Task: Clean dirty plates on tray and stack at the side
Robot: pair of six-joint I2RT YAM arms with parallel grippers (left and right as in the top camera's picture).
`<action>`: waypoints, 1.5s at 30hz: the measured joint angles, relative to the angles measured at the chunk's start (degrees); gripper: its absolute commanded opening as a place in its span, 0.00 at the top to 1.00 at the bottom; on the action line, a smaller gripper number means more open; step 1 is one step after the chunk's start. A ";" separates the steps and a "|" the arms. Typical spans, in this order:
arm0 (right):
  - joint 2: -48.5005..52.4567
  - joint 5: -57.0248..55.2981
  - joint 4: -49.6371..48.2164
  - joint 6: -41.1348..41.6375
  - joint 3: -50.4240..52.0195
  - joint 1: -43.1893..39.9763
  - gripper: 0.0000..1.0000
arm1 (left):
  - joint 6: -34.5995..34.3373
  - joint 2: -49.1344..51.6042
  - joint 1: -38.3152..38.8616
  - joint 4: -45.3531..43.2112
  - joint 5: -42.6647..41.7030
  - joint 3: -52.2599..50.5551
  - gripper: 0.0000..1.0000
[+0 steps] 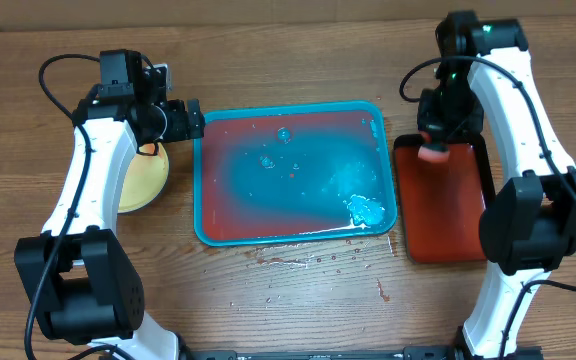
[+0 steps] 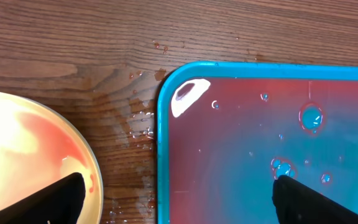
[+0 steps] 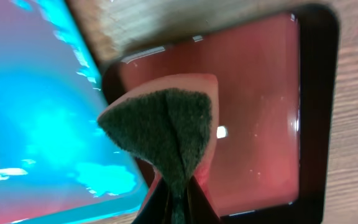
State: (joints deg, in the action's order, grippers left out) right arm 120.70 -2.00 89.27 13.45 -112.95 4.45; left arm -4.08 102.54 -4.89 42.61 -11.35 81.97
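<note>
The teal-blue tray (image 1: 258, 205) lies mid-table, its floor wet with reddish smears and no plate on it. A pale yellow plate (image 1: 143, 182) with red smears lies on the table left of it. No other plate shows, and I cannot tell if any lie under this one. My left gripper (image 1: 183, 122) is open and empty over the gap between the plate (image 2: 23, 155) and the tray's corner (image 2: 166, 99), one finger over each. My right gripper (image 1: 435, 140) is shut on a pink sponge with a green scrub face (image 3: 166, 124), above the dark red tray.
The smaller dark red, black-rimmed tray (image 1: 446, 215) lies right of the teal tray and also shows in the right wrist view (image 3: 260, 124). Foam (image 1: 365, 210) sits in the teal tray's near right corner. Water and red drops (image 1: 308, 262) spot the wood in front.
</note>
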 measured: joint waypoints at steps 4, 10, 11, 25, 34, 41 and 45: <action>0.00 -0.52 -5.77 -0.33 9.38 -1.92 0.96 | 0.02 0.00 0.00 -0.02 0.00 0.00 0.00; 0.00 0.22 -11.76 -3.13 18.71 -5.44 0.72 | 0.31 0.00 0.00 -0.02 -0.02 0.00 0.00; -0.11 0.26 -12.07 -3.48 18.71 -5.51 0.71 | 0.55 0.00 0.00 0.00 0.00 0.00 0.00; -5.68 4.50 -12.04 -5.73 9.07 -4.28 0.44 | 1.33 0.00 0.00 0.70 0.00 0.00 0.00; -11.69 6.29 -14.43 -6.29 -1.77 0.02 0.25 | 1.36 -0.33 0.00 1.18 0.00 0.00 0.00; -11.56 6.47 -16.33 -6.21 -1.79 0.70 0.15 | 1.42 -6.40 0.00 4.15 2.16 0.00 0.00; -11.56 6.49 -18.25 -6.25 -1.79 0.68 0.09 | 1.53 -12.15 0.00 5.38 4.11 0.00 0.00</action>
State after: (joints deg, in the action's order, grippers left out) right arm 109.14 4.49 71.02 7.20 -114.74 5.13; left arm -2.55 90.39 -4.89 47.99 -7.25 81.97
